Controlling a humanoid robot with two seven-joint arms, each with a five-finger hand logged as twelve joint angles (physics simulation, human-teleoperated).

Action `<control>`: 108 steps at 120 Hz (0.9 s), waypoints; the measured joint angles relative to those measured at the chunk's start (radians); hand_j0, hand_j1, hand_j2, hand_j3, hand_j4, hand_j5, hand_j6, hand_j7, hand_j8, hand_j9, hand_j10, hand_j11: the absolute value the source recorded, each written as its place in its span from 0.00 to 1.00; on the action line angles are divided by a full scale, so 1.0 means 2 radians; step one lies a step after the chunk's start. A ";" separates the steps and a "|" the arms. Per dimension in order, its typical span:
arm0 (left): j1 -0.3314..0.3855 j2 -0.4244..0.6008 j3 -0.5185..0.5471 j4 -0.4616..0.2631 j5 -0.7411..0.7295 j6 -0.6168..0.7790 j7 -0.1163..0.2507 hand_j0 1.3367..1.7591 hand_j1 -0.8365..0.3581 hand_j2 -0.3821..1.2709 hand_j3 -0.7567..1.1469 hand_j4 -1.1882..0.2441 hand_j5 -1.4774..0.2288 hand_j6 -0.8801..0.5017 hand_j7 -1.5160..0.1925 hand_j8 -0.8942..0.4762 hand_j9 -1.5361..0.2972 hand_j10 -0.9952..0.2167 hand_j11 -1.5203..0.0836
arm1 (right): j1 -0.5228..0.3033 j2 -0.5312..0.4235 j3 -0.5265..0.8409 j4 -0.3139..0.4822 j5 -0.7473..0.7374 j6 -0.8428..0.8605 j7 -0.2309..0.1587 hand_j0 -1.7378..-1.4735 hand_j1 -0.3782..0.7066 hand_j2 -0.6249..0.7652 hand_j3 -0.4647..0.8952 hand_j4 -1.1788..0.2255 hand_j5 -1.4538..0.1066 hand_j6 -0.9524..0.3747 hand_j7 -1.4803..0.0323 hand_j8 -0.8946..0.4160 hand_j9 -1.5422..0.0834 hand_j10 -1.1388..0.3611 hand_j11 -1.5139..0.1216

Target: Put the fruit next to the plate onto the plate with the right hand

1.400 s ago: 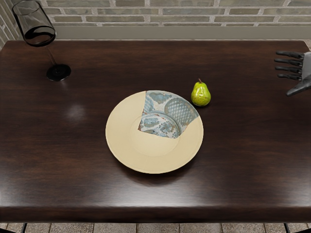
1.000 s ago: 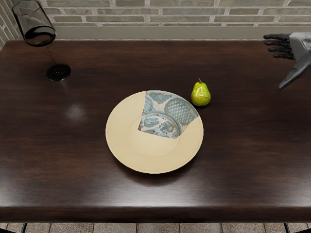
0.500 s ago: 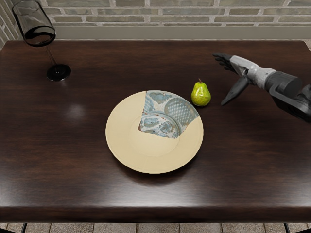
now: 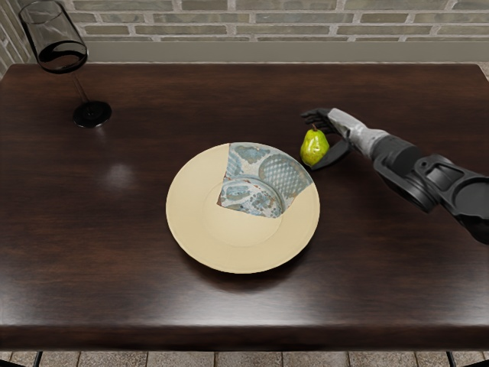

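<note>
The pear (image 4: 312,147) stands upright on the table (image 4: 382,267), just beside the far right rim of the plate (image 4: 195,222). It is not yet on the plate. The right hand (image 4: 336,136) is at the pear's right side in a wide cup. The fingers (image 4: 315,115) reach over the far side and the thumb (image 4: 333,157) curves under the near side. No firm closure on the fruit is visible.

Hazards from this position:

- Tipping or rolling: the pear is narrow at the top and rounded below. If one digit makes contact first, the pear is likely to topple or roll toward the plate rim.
- Slip: the skin appears smooth. A grip high on the taper may squeeze the pear downward out of the hand.
- Rim strike: the plate edge is very close. A low carry could hit the rim and shift the plate.

The wine glass (image 4: 57,46) stands well apart at the far left and is unlikely to be affected.
</note>
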 joint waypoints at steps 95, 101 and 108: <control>-0.001 0.000 0.000 0.000 0.000 0.000 0.000 0.76 0.99 0.23 0.40 0.83 0.87 0.64 0.89 0.65 0.84 0.82 0.95 | 0.015 -0.023 -0.003 0.022 0.032 0.050 -0.020 0.32 0.50 0.61 0.34 0.41 0.44 0.36 0.46 0.35 0.47 0.46 0.46; -0.001 0.000 0.000 0.000 0.000 0.000 0.000 0.76 0.99 0.23 0.40 0.83 0.87 0.64 0.89 0.65 0.84 0.82 0.95 | 0.018 -0.035 -0.003 0.030 0.035 0.056 -0.020 0.32 0.50 0.61 0.34 0.40 0.43 0.36 0.46 0.36 0.47 0.47 0.46; -0.001 0.000 0.000 0.000 0.000 0.000 0.000 0.76 0.99 0.23 0.40 0.83 0.87 0.64 0.89 0.65 0.84 0.82 0.95 | 0.023 -0.048 -0.002 0.036 0.042 0.067 -0.020 0.32 0.50 0.61 0.34 0.40 0.42 0.36 0.45 0.36 0.46 0.47 0.45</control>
